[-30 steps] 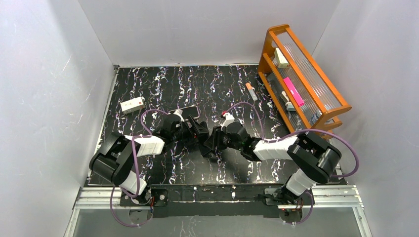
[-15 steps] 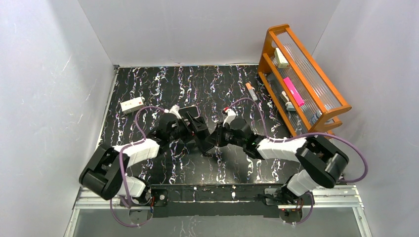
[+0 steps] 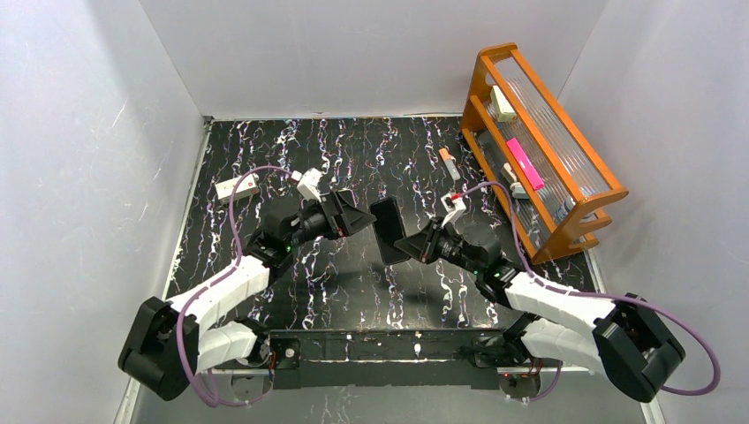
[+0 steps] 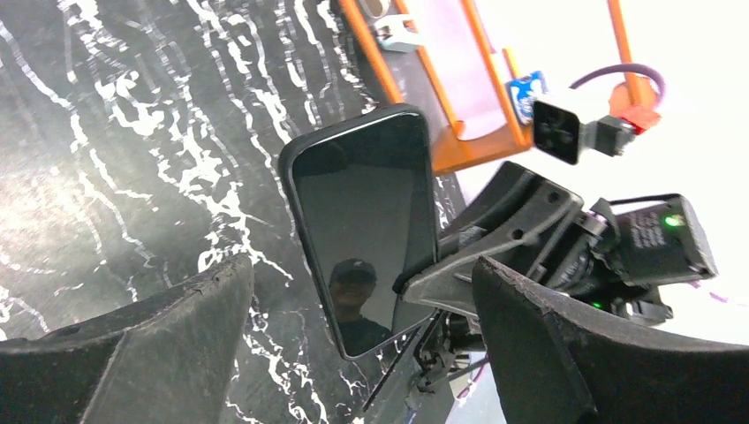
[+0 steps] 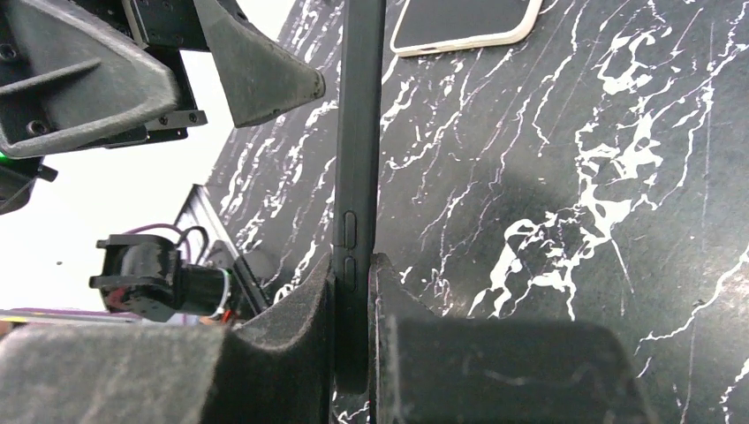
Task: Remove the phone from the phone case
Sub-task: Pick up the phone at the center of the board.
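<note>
A phone in a black case (image 3: pixel 387 231) is held upright above the table, edge-on in the right wrist view (image 5: pixel 359 159). My right gripper (image 3: pixel 415 246) is shut on its lower end, one pad on each face (image 5: pixel 353 296). In the left wrist view the dark screen (image 4: pixel 366 221) faces the camera, with the right gripper (image 4: pixel 428 274) clamped on its lower right edge. My left gripper (image 3: pixel 358 218) is open and empty. It sits just left of the phone, with its fingers (image 4: pixel 141 353) wide apart either side of the phone and not touching it. It also shows in the right wrist view (image 5: pixel 190 66).
An orange wooden rack (image 3: pixel 565 190) with small items stands at the right. A small orange-and-white item (image 3: pixel 448 162) lies near the rack. A phone in a cream case (image 3: pixel 237 186) lies flat just behind the left gripper, also seen in the right wrist view (image 5: pixel 464 22).
Both grippers were close together low over the table's middle. The right gripper has lifted the phone and swung right. The left gripper has risen and stands open.
</note>
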Controlling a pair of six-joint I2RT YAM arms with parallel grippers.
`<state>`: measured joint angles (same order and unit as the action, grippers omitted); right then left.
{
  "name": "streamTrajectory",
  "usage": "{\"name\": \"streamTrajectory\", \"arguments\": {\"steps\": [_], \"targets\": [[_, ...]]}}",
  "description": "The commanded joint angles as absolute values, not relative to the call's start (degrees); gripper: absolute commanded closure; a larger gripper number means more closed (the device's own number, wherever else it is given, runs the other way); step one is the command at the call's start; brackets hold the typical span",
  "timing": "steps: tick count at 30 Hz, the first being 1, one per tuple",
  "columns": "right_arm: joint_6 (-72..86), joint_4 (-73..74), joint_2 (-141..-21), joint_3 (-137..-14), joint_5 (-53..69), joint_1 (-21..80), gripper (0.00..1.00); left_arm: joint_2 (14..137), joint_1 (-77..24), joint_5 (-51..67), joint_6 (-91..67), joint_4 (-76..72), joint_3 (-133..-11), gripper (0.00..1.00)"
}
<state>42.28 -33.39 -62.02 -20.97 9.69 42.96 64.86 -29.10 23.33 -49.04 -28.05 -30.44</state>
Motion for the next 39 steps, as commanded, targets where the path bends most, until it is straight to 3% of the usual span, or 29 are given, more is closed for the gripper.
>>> {"name": "streamTrajectory", "arguments": {"steps": [1,9,18,28,35,39], "targets": [[46.3,-45.2,-57.7,-19.8,13.4,42.1,0.99,61.1,-29.2,28.3,-47.0,-33.5,-30.5,0.09],[53.6,-58.3,-58.4,-18.7,18.2,40.9,0.99,60.2,-29.3,32.7,-50.6,-38.6,-30.5,0.1],[59.2,-66.3,-60.9,-19.3,21.9,40.4,0.99,62.6,-29.3,34.5,-53.1,-42.9,-29.9,0.2],[60.3,-68.0,-62.8,-20.5,25.5,39.8,0.99,64.0,-29.3,39.4,-58.3,-50.5,-31.5,0.45],[61.6,-70.8,-66.4,-23.2,28.9,39.7,0.99,64.5,-29.7,41.5,-59.7,-53.0,-31.0,0.57],[61.4,-69.5,-68.5,-24.9,29.7,39.6,0.99,64.5,-29.9,41.1,-60.9,-53.9,-31.2,0.71]]}}
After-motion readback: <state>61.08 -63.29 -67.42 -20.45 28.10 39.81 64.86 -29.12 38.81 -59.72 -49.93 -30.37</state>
